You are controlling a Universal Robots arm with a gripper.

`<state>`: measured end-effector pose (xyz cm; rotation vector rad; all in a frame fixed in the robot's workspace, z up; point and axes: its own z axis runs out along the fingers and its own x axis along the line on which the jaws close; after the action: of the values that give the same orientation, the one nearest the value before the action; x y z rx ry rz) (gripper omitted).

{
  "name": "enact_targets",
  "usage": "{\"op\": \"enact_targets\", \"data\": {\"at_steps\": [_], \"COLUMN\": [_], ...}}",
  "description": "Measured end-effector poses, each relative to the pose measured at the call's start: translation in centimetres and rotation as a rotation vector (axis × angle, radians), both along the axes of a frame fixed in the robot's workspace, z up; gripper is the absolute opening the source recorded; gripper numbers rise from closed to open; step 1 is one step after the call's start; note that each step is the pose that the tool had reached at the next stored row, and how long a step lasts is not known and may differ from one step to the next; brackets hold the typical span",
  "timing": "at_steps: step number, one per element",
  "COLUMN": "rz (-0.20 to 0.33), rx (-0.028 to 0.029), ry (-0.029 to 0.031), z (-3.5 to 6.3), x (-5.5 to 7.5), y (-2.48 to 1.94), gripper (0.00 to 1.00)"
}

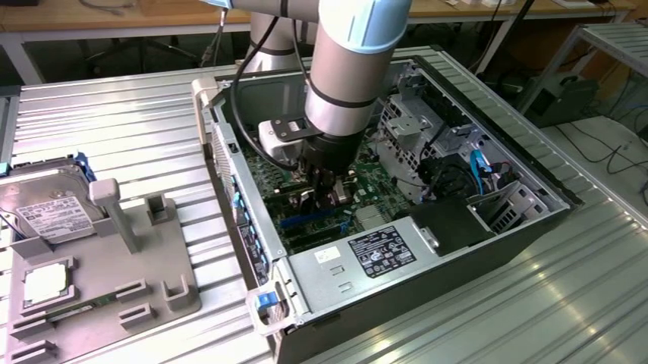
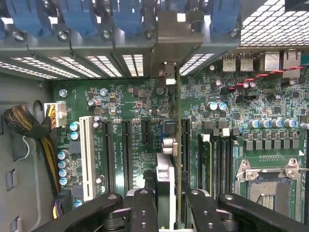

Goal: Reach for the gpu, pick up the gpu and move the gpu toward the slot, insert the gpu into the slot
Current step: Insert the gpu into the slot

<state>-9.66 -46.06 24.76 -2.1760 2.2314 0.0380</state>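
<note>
Gripping the gpu [image 2: 164, 166] edge-on, the claw [image 2: 169, 195] is clamped on it, upright over the green motherboard [image 2: 135, 108], just beside a long black slot [image 2: 186, 145].

Bright, even light from overhead. The ribbed metal desk [image 1: 132, 121] shows pale streaks of glare, strongest at the exterior view's left. The inside of the open computer case [image 1: 426, 303] sits in shade beneath the arm [image 1: 350, 68]. In the wrist view, a perforated case wall [image 2: 270, 24] glares white, and the gpu [image 2: 165, 169], clamped in the pincer [image 2: 170, 193], catches a soft glint.
</note>
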Motion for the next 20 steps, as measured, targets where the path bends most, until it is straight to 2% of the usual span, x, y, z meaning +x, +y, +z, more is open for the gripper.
{"op": "enact_targets", "data": {"at_steps": [20], "rz": [-0.003], "rx": [-0.0001], "ry": [0.0001], "z": [-0.42], "x": [0.04], "y": [0.03], "gripper": [0.28]}}
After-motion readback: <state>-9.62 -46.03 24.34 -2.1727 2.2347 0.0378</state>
